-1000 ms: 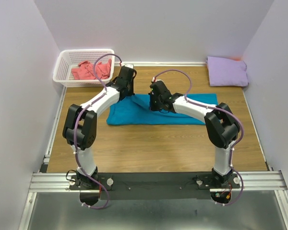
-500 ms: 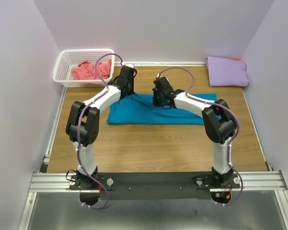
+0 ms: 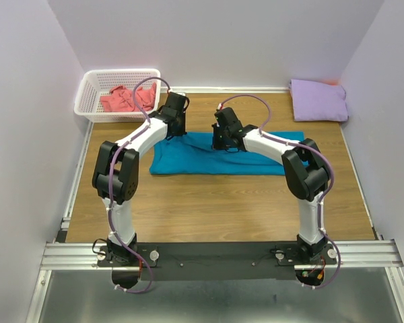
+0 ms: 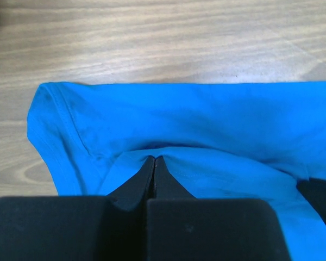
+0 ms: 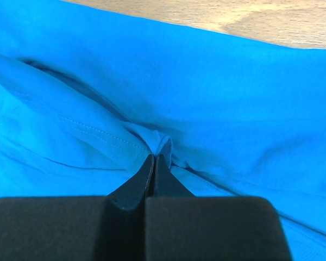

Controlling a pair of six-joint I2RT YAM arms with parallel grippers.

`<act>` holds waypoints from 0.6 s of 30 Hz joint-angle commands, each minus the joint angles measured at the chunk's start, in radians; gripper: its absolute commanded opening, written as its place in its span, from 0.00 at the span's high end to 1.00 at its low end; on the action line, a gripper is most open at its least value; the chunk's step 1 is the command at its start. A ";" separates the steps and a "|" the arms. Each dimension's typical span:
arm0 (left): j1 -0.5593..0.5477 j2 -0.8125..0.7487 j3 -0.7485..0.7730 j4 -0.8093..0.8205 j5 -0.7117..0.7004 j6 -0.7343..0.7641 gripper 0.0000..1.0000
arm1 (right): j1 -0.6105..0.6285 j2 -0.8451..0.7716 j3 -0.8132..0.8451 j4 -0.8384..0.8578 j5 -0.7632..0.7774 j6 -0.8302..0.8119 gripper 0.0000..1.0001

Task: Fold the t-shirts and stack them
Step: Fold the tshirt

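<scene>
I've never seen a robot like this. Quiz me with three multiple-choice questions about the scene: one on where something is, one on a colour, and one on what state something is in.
1. Where does the coral-pink t-shirt lie?
A. on the floor
B. in the white basket
C. draped over an arm

2. What colour is the t-shirt spread out in the middle of the table?
A. yellow
B. black
C. teal-blue

3. How do the left gripper and the right gripper stand?
A. both shut on the cloth
B. both wide open
C. one open, one shut

Answers:
1 B: the top view shows it bunched inside the basket at the far left corner.
2 C: the teal-blue t-shirt fills both wrist views.
3 A: in each wrist view the fingers press together with a fold of cloth bunched at their tips.
</scene>
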 commanded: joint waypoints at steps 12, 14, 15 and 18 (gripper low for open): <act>0.015 -0.041 -0.014 -0.157 0.068 -0.020 1.00 | -0.003 -0.041 -0.023 -0.030 -0.085 0.024 0.98; 0.016 -0.047 -0.014 -0.173 0.062 -0.015 1.00 | -0.005 -0.047 -0.030 -0.032 -0.082 0.024 0.98; 0.021 -0.049 -0.014 -0.175 0.057 -0.015 1.00 | -0.003 -0.048 -0.031 -0.033 -0.085 0.024 0.98; 0.032 -0.044 -0.017 -0.178 0.043 -0.009 1.00 | -0.005 -0.047 -0.036 -0.035 -0.089 0.030 0.98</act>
